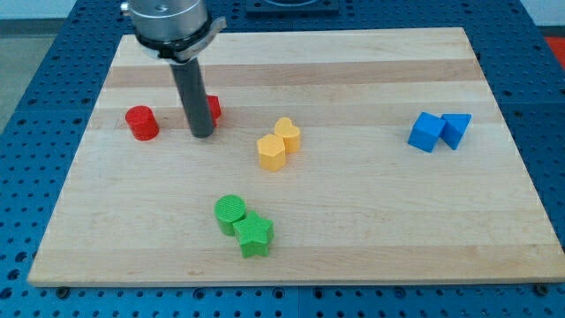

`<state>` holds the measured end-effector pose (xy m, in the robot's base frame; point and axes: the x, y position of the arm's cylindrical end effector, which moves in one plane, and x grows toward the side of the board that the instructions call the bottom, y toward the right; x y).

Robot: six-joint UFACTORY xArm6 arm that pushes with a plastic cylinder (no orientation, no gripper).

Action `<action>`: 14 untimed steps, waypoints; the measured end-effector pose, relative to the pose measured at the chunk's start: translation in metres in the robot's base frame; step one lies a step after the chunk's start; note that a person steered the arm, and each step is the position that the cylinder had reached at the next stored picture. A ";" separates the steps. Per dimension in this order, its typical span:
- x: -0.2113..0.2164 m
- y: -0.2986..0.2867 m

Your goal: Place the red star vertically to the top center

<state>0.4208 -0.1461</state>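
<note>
The red star [214,108] sits mostly hidden behind my rod, touching my tip [202,134] on its right; its orientation is unreadable. I carry no gripper.

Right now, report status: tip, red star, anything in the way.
My tip down, touching red star, mostly hidden behind the rod. Star left of centre. Red cylinder apart, left. Nothing between the star and the top edge.

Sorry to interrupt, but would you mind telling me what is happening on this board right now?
A single arm is pushing blocks across the wooden board with its rod. My tip sits right against a red block, mostly hidden behind the rod, so its shape cannot be made out. A red cylinder stands to the view's left. The yellow pair, green pair and blue pair lie apart from it.
</note>
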 end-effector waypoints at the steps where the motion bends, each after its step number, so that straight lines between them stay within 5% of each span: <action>1: 0.017 -0.024; 2: 0.004 -0.022; 3: -0.051 0.016; 7: -0.081 0.116; 10: -0.017 0.032; 11: -0.089 0.029; 14: -0.099 0.070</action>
<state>0.3217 -0.0762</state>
